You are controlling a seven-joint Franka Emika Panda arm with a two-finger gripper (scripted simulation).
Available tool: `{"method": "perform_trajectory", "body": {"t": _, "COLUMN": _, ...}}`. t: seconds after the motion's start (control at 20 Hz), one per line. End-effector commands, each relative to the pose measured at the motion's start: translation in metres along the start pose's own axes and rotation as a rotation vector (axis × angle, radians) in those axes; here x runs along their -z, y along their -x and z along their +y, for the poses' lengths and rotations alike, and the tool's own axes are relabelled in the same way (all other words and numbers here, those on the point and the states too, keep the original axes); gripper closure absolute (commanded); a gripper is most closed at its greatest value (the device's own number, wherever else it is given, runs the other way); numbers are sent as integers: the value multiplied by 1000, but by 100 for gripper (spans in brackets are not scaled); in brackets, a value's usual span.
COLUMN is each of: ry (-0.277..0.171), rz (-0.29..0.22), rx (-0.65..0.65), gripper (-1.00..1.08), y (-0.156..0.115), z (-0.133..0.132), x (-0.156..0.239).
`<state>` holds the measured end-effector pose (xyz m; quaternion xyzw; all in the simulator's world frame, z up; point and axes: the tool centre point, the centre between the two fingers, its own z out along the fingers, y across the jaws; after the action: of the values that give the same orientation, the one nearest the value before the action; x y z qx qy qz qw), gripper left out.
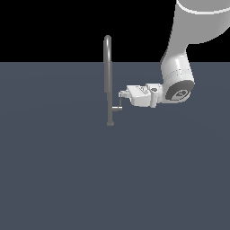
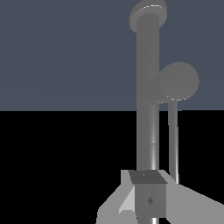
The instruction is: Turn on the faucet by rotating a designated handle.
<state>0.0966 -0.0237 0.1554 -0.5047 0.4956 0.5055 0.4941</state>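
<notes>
The faucet is a tall grey post with a hooked top on a small round base. Its handle is a short stub off the post, ending in a thin upright rod. My gripper reaches in level from the exterior view's right. Its fingertips sit against the top of that rod and look shut, with nothing between them. In the wrist view the post runs straight ahead, and the handle's round stub and thin rod lie beside it. The rod ends behind my fingers.
The faucet stands on a flat dark blue-grey floor under a black background. My white arm comes down from the upper part of the exterior view's right.
</notes>
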Motion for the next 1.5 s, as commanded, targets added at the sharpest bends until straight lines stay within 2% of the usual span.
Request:
{"method": "perform_trajectory", "body": {"t": 0.0, "ry": 1, "rz": -1, "rx": 0, "gripper": 108, "y": 2, "z": 6, "x": 0}}
{"method": "perform_trajectory", "body": {"t": 0.1, "ry": -2, "rz": 1, "rx": 0, "gripper": 108, "y": 0, "z": 3, "x": 0}}
{"method": "perform_trajectory", "body": {"t": 0.8, "ry": 0, "rz": 0, "rx": 0, "gripper": 108, "y": -1, "z": 39, "x": 0}}
{"method": "perform_trajectory", "body": {"t": 0.9, "ry": -4, "rz": 3, "rx": 10, "gripper": 108, "y": 3, "z": 33, "x": 0}}
{"method": "perform_trajectory", "body": {"t": 1.45, "ry": 0, "rz": 0, "rx": 1, "gripper": 108, "y": -20, "z": 68, "x": 0}}
